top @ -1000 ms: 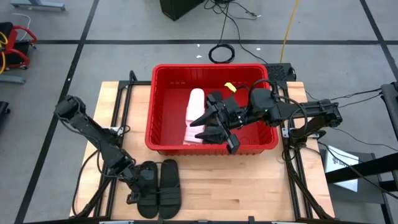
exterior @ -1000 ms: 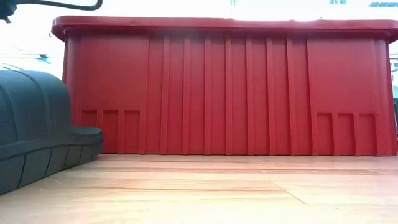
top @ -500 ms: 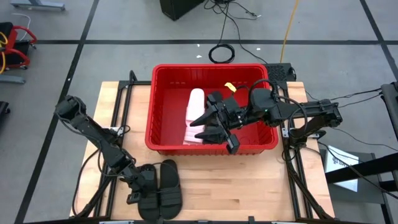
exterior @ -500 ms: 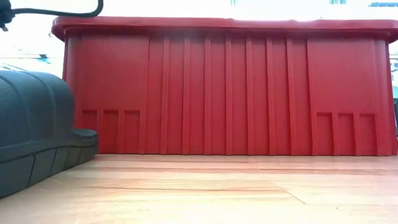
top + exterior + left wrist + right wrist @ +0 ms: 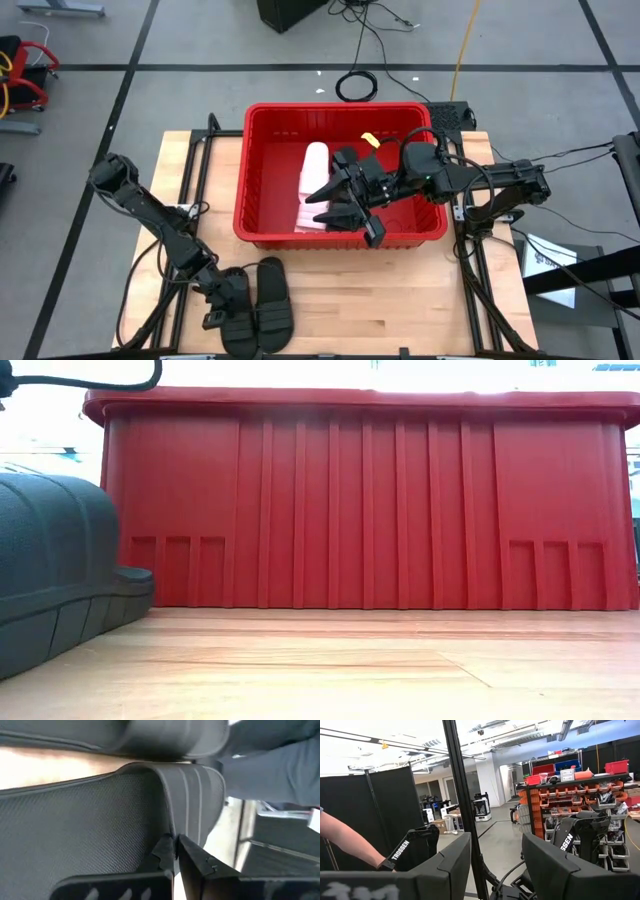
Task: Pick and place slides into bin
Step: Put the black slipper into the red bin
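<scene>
Two black slides lie side by side on their soles near the table's front left: the left one (image 5: 238, 312) and the right one (image 5: 273, 298). My left gripper (image 5: 234, 289) is down on the left slide, shut on its ribbed strap (image 5: 192, 795); the right slide's end (image 5: 50, 580) fills the low view's left. The red bin (image 5: 262, 180) stands at the table's far middle with pale slides (image 5: 314, 180) inside. My right gripper (image 5: 325, 205) hangs open over the bin's inside, with nothing between its fingers (image 5: 445, 865). My left gripper pinches the strap's edge (image 5: 176, 822) between its two fingers, close to where the strap meets the sole. One finger (image 5: 162, 854) stands on the footbed side, the other (image 5: 196, 859) on the strap's outer side. The fingers come slanting down from the table's left. The slide's sole rests on the table.
The bin's tall front wall (image 5: 370, 500) closes off the far side of the low view. Bare wooden tabletop (image 5: 400, 300) lies in front of the bin, to the right of the slides. A person's forearm (image 5: 345, 842) shows in the room beyond the table.
My left gripper has shut on the left black slide's strap, taking hold of it. That slide has shifted slightly toward the table's left while staying on the table. My right gripper has kept still.
</scene>
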Motion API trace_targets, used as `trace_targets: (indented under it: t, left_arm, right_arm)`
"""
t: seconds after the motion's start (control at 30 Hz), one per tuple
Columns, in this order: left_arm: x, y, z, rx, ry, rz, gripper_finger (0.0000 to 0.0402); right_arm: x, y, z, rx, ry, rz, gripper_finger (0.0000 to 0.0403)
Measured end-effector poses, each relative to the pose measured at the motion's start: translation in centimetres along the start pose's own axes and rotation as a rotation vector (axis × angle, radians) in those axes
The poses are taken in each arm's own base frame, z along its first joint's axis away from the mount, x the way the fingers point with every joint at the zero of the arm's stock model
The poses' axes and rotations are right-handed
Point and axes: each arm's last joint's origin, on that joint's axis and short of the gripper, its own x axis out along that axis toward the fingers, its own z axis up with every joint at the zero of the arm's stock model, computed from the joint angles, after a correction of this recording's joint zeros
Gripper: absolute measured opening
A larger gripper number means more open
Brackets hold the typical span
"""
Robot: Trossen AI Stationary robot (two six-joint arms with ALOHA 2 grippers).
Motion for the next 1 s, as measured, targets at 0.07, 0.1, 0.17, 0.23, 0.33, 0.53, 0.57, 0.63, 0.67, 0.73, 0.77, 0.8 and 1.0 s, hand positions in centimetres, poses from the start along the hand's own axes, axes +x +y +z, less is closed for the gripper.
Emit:
trace_targets:
  t: [0.07,0.1,0.17,0.23,0.33,0.53,0.57,0.63,0.67,0.73,0.77,0.8,1.0]
  left_arm:
    - [0.0,-0.2,0.0,0.006,0.01,-0.031,0.0005]
    - [0.0,-0.3,0.1,0.009,0.012,-0.043,0.0003]
    - [0.0,-0.3,0.1,0.006,0.017,-0.047,0.0003]
    - [0.0,-0.3,0.0,0.005,0.023,-0.047,0.0003]
    - [0.0,-0.4,0.0,-0.001,0.04,-0.059,0.0002]
    - [-0.8,-1.7,0.5,0.025,0.038,-0.106,0.0001]
    - [-1.1,-2.0,0.6,0.031,0.029,-0.119,0.0001]
    - [-1.8,-2.5,0.7,0.037,0.008,-0.139,0.0001]
    - [-2.3,-2.7,0.7,0.037,-0.003,-0.143,0.0001]
    - [-3.3,-3.3,0.7,0.037,-0.033,-0.155,0.0001]
    - [-3.9,-3.6,0.7,0.038,-0.048,-0.163,0.0001]
    - [-4.6,-3.9,0.7,0.038,-0.064,-0.167,0.0001]
    - [-8.8,-6.0,0.9,0.06,-0.165,-0.22,0.0]
  right_arm:
    - [0.0,0.0,0.0,0.0,0.0,0.0,0.0167]
    - [0.0,0.0,0.0,0.0,0.0,0.0,0.0167]
    - [0.0,0.0,0.0,0.0,0.0,0.0,0.0167]
    - [0.0,0.0,0.0,0.0,0.001,0.0,0.0167]
    - [0.0,0.0,-0.1,0.001,0.008,-0.002,0.0167]
    - [0.0,-0.1,-0.2,0.005,0.022,-0.006,0.0167]
    - [0.0,-0.1,-0.2,0.005,0.022,-0.006,0.0167]
    - [0.0,0.0,-0.2,0.005,0.016,-0.005,0.0167]
    - [0.0,0.0,-0.1,0.004,0.01,-0.003,0.0167]
    - [0.0,0.0,0.0,-0.003,-0.002,0.0,0.0167]
    - [0.0,0.0,0.0,-0.005,-0.006,0.001,0.0167]
    - [0.0,0.0,0.1,-0.006,-0.008,0.0,0.0167]
    - [-0.1,-0.2,0.1,-0.016,-0.008,-0.007,0.0167]
